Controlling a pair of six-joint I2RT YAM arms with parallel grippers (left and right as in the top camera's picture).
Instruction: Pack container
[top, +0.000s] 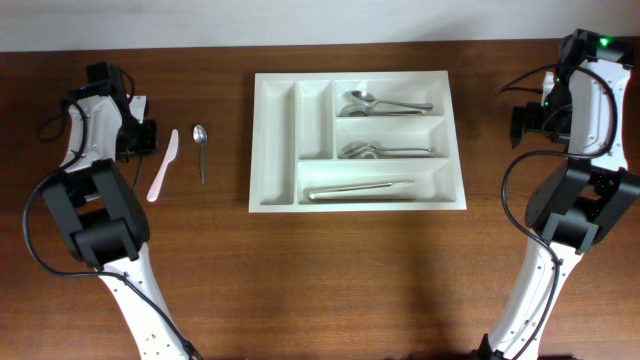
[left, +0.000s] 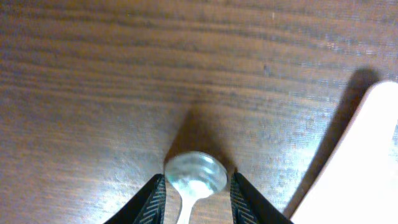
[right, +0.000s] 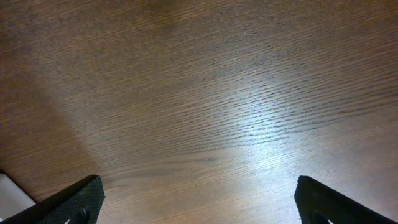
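The container, a white compartmented tray, sits at the table's centre. It holds spoons in its upper right slot, more cutlery in the middle slot and a long metal piece in the bottom one. At the far left, my left gripper is part open around a metal spoon. Its bowl sits between the fingertips and its handle runs back between them. The arm hides most of this spoon from overhead. My right gripper hangs wide open over bare wood at the far right.
A pale plastic knife lies just right of the left gripper. Another metal spoon lies on the table between that knife and the tray. A white corner shows at the right wrist view's lower left.
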